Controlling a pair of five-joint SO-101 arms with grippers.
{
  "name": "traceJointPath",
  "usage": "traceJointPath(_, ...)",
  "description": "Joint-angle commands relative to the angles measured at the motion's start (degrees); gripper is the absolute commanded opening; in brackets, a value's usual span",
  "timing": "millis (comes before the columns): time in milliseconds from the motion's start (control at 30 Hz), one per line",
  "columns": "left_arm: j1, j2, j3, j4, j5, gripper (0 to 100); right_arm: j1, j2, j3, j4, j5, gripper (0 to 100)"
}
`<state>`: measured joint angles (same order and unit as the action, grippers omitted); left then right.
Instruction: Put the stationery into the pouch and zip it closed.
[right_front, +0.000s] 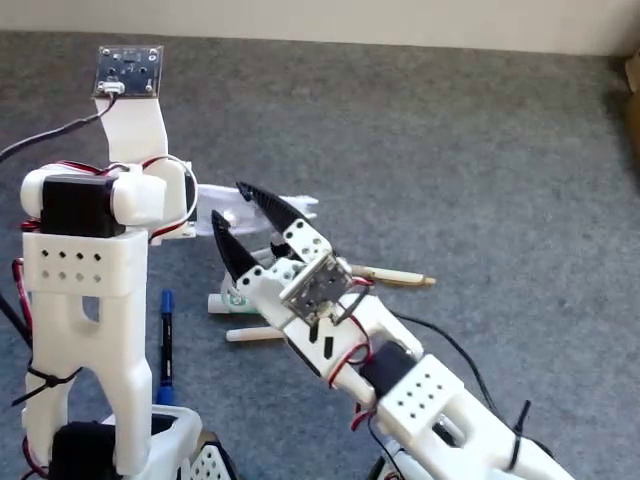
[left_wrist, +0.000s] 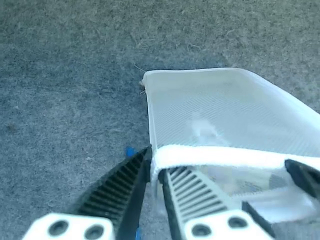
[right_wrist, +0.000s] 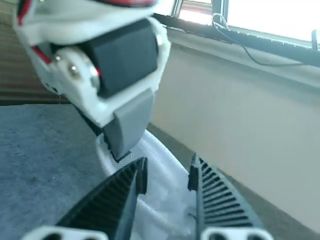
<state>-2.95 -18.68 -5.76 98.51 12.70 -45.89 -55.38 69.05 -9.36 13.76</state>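
Note:
A white mesh pouch (left_wrist: 215, 115) is lifted off the grey carpet, and my left gripper (left_wrist: 155, 167) is shut on its thick white rim at one corner. In the high view the pouch (right_front: 262, 210) hangs between the two arms. My right gripper (right_front: 228, 203) stands open at the pouch's mouth with nothing between its black fingers (right_wrist: 132, 187); the pouch's edge (right_wrist: 160, 195) lies just beyond them. On the carpet lie a blue pen (right_front: 166, 340), a wooden pencil (right_front: 392, 276), a pale stick (right_front: 255, 335) and a small white-and-green item (right_front: 232, 299).
The left arm's white body (right_front: 85, 300) stands tall at the near left and hides part of the pouch. The right arm (right_front: 420, 395) comes in from the near right. Grey carpet (right_front: 480, 150) stretches free to the back and right.

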Motion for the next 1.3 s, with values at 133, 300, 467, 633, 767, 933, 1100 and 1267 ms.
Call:
traceJointPath(133, -0.7, 0.8, 0.7, -0.5, 0.6, 1, -0.1, -3.9, -2.7, 6.8, -3.1, 18.1)
traceJointPath(300, -0.8, 0.8, 2.2, -1.1, 0.6, 1, -0.2, -7.3, -2.7, 9.1, -3.2, 18.1)
traceJointPath(467, -0.8, 0.8, 2.2, -1.4, 0.6, 1, -2.9, -9.8, -6.8, 19.5, -3.0, 18.0)
traceJointPath(633, -0.8, 0.8, 2.2, -1.4, 0.6, 1, -1.5, -10.1, -15.7, 34.2, -2.9, 18.0)
traceJointPath(767, -0.8, 0.8, 2.2, -1.4, 0.6, 1, 1.4, -10.2, -21.7, 47.3, -2.8, 18.0)
traceJointPath(933, -0.9, 0.8, 2.1, -1.4, 0.6, 1, 9.5, -10.2, -27.5, 63.5, -2.8, 18.0)
traceJointPath(1100, -0.9, 0.8, 2.1, -1.3, 0.7, 1, 17.9, -10.2, -29.1, 73.6, -2.7, 18.0)
traceJointPath(1267, -3.7, 0.7, 1.5, -1.1, 0.7, 1, 24.4, -10.2, -25.1, 76.1, 5.6, 18.0)
